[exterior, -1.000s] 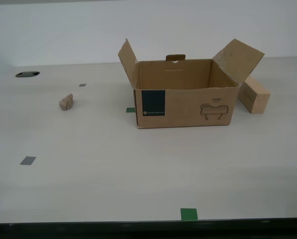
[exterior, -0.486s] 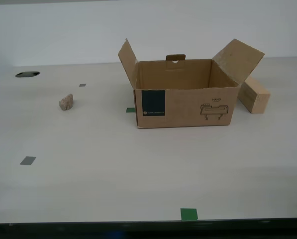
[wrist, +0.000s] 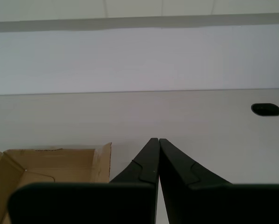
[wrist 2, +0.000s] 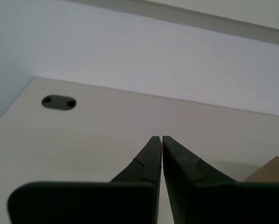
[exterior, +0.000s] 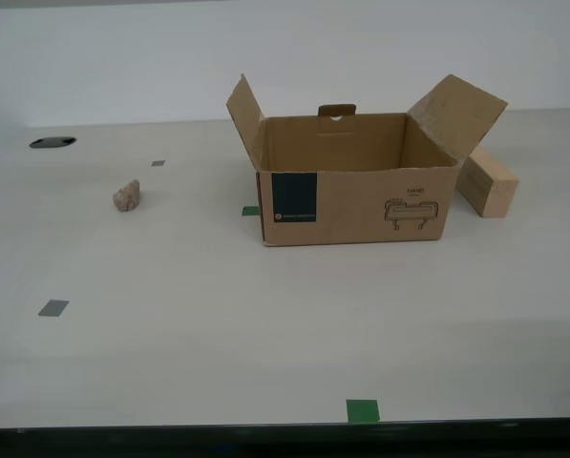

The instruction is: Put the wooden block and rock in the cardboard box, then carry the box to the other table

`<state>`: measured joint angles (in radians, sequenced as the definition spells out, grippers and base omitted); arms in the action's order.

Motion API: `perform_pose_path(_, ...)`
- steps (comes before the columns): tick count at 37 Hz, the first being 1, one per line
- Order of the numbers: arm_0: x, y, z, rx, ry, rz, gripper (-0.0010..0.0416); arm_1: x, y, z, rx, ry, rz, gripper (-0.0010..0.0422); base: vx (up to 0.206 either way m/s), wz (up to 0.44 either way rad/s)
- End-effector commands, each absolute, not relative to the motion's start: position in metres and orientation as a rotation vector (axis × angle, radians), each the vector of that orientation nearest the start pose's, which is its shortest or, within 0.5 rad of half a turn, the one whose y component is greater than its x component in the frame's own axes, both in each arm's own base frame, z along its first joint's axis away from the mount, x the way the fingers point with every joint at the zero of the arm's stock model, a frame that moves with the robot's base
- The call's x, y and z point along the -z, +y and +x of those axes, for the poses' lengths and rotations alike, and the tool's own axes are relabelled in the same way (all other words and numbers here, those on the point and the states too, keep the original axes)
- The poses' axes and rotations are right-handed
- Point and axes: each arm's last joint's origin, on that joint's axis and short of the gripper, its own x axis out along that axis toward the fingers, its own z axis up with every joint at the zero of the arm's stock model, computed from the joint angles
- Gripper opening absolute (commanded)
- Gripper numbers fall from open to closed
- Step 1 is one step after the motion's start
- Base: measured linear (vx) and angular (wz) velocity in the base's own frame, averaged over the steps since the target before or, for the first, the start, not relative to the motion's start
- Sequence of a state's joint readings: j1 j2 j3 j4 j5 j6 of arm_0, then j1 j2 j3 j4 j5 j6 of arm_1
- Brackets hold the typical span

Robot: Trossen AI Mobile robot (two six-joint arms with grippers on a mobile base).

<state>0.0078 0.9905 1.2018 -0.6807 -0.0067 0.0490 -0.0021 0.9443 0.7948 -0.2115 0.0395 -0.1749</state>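
Nothing on the bench (exterior: 265, 315) has shifted over the last second: the exterior view matches its 2 earlier pictures item for item. I read that as the task not yet begun, with both loads waiting outside the cardboard box (exterior: 356, 196).

The box stands open near the middle of the exterior view, flaps splayed, navy label facing the camera, and what I can see of its inside is bare. The rock (exterior: 127, 196) lies well apart from it toward the exterior view's left. The wooden block (exterior: 488, 181) lies just beside the box on the exterior view's right, partly behind the raised flap; whether they touch I cannot tell.

Neither arm shows in the exterior view. My first claw (wrist: 154, 140) has its tips pressed together on nothing, above the bench with a box flap (wrist: 50, 163) below it. My second claw (wrist 2: 158, 138) is likewise closed and empty, looking toward the dark oval hole (wrist 2: 59, 102).

I judge either reach still needs its claw parted first.
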Motion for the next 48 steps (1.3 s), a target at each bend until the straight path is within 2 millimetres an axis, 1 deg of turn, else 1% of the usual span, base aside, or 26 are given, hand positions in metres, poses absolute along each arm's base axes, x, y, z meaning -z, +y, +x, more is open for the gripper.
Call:
perform_pose_path(1,-0.388,0.002,0.188,-0.002,0.480,0.052,0.0000,-0.320,-0.002,0.203,0.003,0.412,-0.209,0.0000,0.000,0.000)
perform_pose_path(7,-0.388,0.002,0.189,-0.001,0.487,0.056,0.0000,-0.341,-0.002,0.203,-0.007,0.522,-0.205,0.0000,0.000,0.000)
perform_pose_path(12,-0.388,0.002,0.189,0.004,0.487,0.079,0.0000,-0.352,-0.003,0.211,0.009,0.663,-0.197,0.0000,0.000,0.000)
perform_pose_path(17,-0.387,0.002,0.189,0.008,0.491,0.095,0.0000,-0.363,-0.006,0.224,0.096,0.745,-0.215,0.0000,0.000,0.000)
perform_pose_path(23,-0.388,0.002,0.188,0.011,0.494,0.104,0.0000,-0.370,-0.012,0.241,0.130,0.760,-0.212,0.0000,0.000,0.000)
perform_pose_path(28,-0.388,0.002,0.189,0.010,0.492,0.102,0.0000,-0.366,-0.021,0.255,0.158,0.803,-0.199,0.0000,0.000,0.000)
perform_pose_path(37,-0.389,0.002,0.190,0.009,0.470,0.103,0.0000,-0.342,-0.047,0.271,0.239,0.943,-0.135,0.0000,0.000,0.000)
perform_pose_path(41,-0.389,0.002,0.190,0.009,0.469,0.103,0.0000,-0.336,-0.049,0.275,0.242,0.972,-0.132,0.0000,0.000,0.000)
perform_pose_path(48,-0.389,0.002,0.189,0.009,0.473,0.103,0.0000,-0.339,-0.049,0.275,0.241,0.964,-0.133,0.0000,0.000,0.000)
